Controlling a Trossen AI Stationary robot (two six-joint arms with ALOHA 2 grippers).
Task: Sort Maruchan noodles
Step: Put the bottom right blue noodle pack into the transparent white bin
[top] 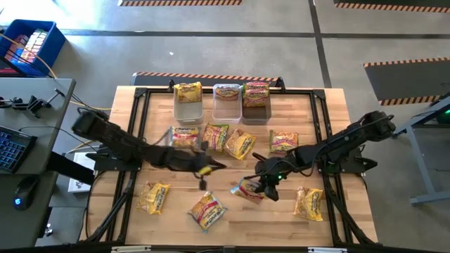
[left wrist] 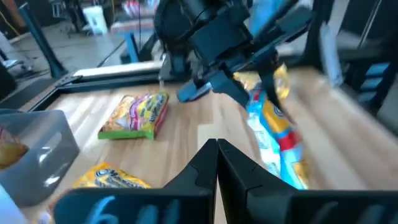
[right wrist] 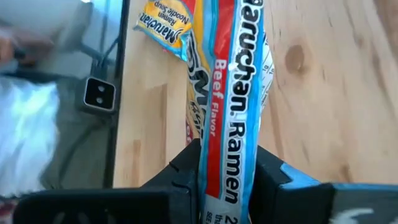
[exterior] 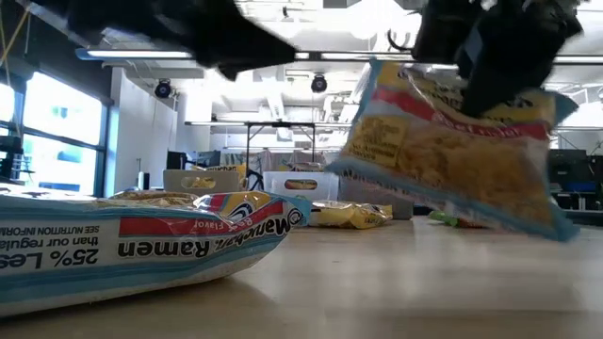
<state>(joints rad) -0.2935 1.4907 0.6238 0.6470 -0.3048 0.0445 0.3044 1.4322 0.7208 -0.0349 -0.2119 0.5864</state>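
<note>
Now we see the right gripper (top: pixel 259 184) pinching a flat, crinkly plastic beef ramen packet (right wrist: pixel 231 118) edge-on between its dark fingers (right wrist: pixel 273 177), closed snugly on the blue-and-red printed seam. The packet hangs tilted just above the pale wooden table (top: pixel 323 133), toward the front edge, well away from the three rectangular bins (top: pixel 226 102) along the back. The left gripper (top: pixel 204 170) hovers just beside it over the table's middle, its fingers pressed together on nothing. Other glossy yellow packets (top: pixel 154 197) lie scattered flat around the tabletop.
</note>
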